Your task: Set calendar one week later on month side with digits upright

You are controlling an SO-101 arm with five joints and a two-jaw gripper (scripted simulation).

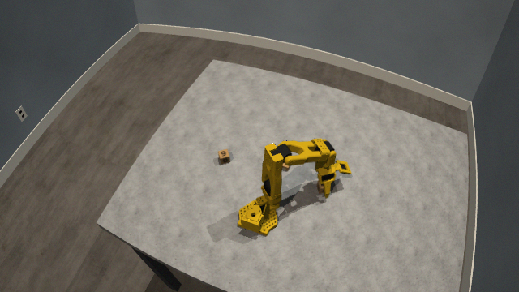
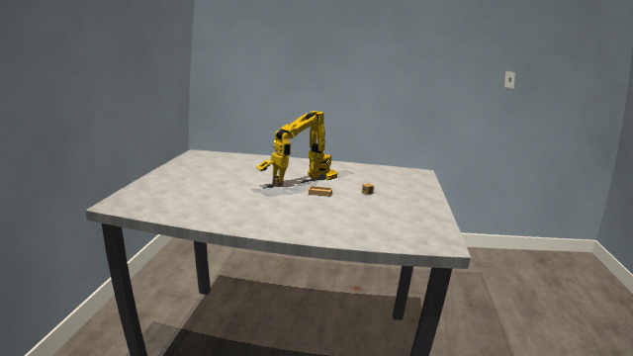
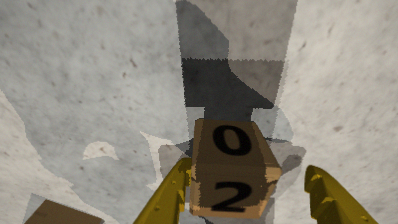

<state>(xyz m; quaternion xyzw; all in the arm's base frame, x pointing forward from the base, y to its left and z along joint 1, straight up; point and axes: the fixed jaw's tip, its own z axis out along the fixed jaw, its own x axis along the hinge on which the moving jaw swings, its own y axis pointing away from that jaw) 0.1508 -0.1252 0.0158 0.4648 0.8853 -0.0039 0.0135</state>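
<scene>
One wooden cube (image 1: 320,188) (image 2: 276,181) (image 3: 205,145) stands on the table between my fingers, with a 0 on one visible face and a 2 on the adjoining face in the wrist view. My gripper (image 1: 323,191) (image 2: 279,183) (image 3: 247,166) is open around it. The left finger is close beside the cube; a gap shows on the right. The other cube (image 1: 224,156) (image 2: 367,189) lies apart on the table and shows a 9-like digit in the top view. The small wooden tray (image 2: 320,192) holds no visible cube; the arm mostly hides it in the top view.
The arm's base (image 1: 253,216) (image 2: 318,168) stands on the grey table (image 1: 389,227) (image 2: 223,213). In the exterior view the tray lies between the two cubes. A brown piece (image 3: 65,214), apparently the tray, shows at the wrist view's lower left.
</scene>
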